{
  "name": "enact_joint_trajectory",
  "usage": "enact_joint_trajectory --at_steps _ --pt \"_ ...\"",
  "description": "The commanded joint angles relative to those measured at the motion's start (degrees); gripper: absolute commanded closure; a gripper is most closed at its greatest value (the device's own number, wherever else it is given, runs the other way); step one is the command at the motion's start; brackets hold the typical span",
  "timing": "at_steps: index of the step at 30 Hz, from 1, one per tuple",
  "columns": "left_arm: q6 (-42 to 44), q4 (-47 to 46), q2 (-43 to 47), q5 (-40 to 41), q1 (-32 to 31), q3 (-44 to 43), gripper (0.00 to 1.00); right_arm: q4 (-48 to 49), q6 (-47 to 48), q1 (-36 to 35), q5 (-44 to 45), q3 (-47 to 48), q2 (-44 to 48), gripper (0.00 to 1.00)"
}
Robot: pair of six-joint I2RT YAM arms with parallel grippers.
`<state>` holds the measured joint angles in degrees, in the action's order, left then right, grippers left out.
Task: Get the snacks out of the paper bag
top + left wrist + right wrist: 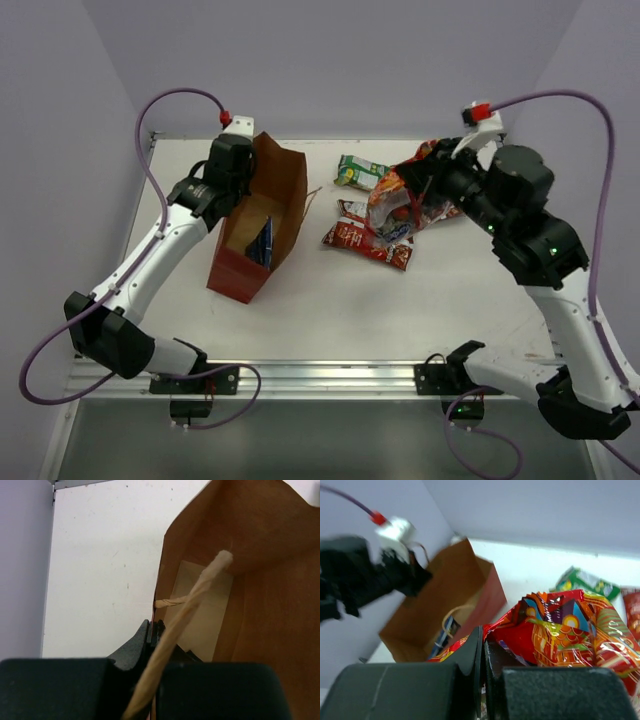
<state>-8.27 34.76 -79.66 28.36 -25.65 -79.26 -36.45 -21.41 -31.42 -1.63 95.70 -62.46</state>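
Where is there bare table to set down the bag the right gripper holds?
Widest free patch: the near table, bordered by the paper bag, the red chip bag and the front rail. A narrow strip separates paper bag and packets. Crowded beyond it: the green-white packet and red chip bag cluster around the large red bag in the right gripper.

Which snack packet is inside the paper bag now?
The blue packet, seen through the open top of the paper bag. The green-white packet and the red packets are all outside it.
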Motion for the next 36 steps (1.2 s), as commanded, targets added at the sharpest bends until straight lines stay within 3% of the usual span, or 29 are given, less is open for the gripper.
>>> enact_joint_trajectory --at_steps 1,3,7,10,13,24,32,34,35,36 --pt "0.89 -2.95 -1.11 2.75 0.60 -4.23 1.00 3.58 0.23 -0.05 -0.20 -8.05 -0.56 1.00" --pt "1.50 -3.21 -1.64 3.54 0.86 -5.11 1.00 4.45 -0.21 -0.04 -7.02 -14.03 -1.26 1.00" --pt "1.94 -3.39 -2.61 3.81 1.48 -6.34 1.00 15.67 0.23 -3.98 -18.58 -24.49 -3.72 1.00" --pt "2.30 -3.47 -2.78 3.98 1.74 -6.78 1.00 17.45 1.54 -10.14 -23.30 -22.76 -9.16 1.00" --pt "2.91 -3.83 -2.61 3.98 1.92 -6.52 1.00 24.89 -3.45 -10.94 -28.07 -26.85 -10.58 1.00" --pt "4.14 -4.79 -2.70 1.35 1.92 -6.17 1.00 16.59 -6.37 -6.64 -19.49 -43.92 -5.75 1.00" --pt "4.58 -5.14 -1.29 -0.58 1.92 -5.03 1.00 4.54 -6.80 -6.02 -14.72 -50.35 -12.76 1.00" --pt "4.84 -5.49 -0.85 -1.28 2.01 -4.41 1.00 4.11 -7.15 -6.02 -13.41 -48.87 -14.96 0.94" --pt "5.02 -5.67 -0.68 -2.07 1.92 -4.32 1.00 3.49 -6.98 -6.02 -12.70 -47.55 -17.06 0.79" --pt "5.19 -5.76 -0.24 -2.52 1.92 -4.15 1.00 2.70 -6.72 -6.02 -11.74 -46.06 -17.69 0.75"
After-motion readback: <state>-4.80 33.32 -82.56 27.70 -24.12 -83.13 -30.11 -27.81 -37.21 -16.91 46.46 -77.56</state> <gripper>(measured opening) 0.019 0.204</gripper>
